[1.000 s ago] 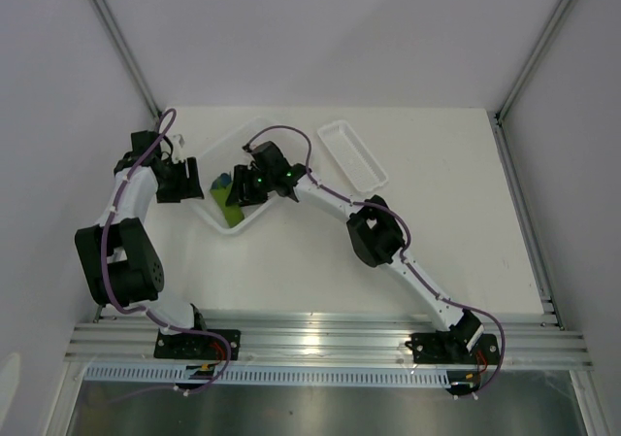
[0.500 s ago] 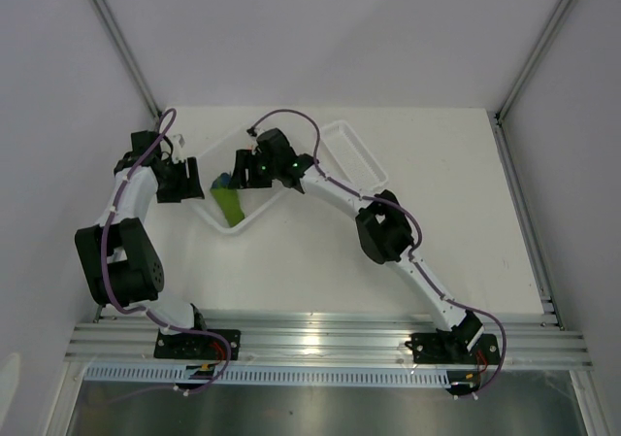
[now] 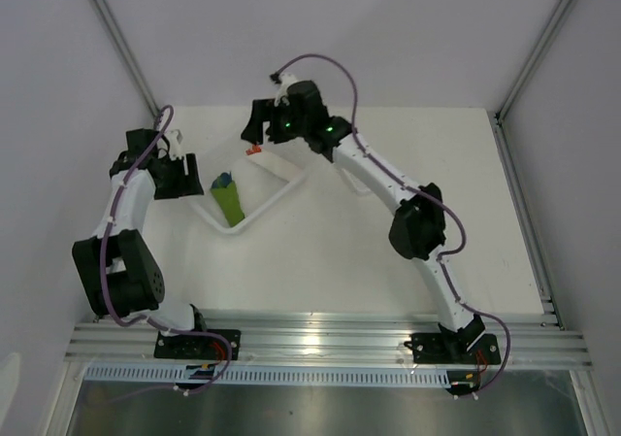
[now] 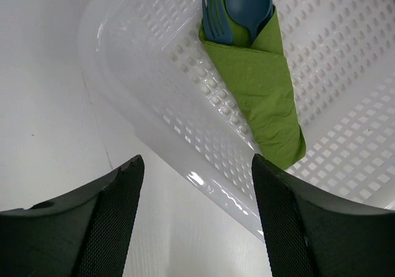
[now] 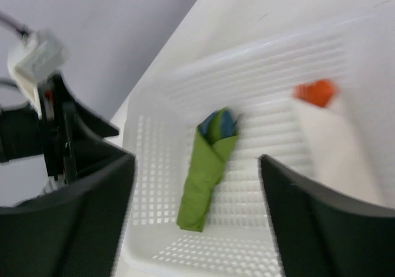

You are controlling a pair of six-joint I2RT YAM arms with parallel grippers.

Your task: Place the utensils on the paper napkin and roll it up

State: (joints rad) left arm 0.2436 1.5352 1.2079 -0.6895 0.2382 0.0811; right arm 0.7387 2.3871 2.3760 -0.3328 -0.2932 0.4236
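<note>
The paper napkin is olive green and rolled up. It lies in a white perforated basket. The dark blue utensils, a fork and a spoon bowl, stick out of its far end. The napkin also shows in the left wrist view and the right wrist view. My left gripper is open and empty over the basket's left rim. My right gripper is open and empty, raised above the basket's back corner and well clear of the roll.
A white paper roll with an orange tip lies in the basket's back part, right of the green roll. The left arm's gripper stands at the basket's left side. White table lies in front of the basket.
My right gripper has lifted and drawn back from over the green roll toward the back of the table. The roll stays in the basket. The left arm has barely moved.
</note>
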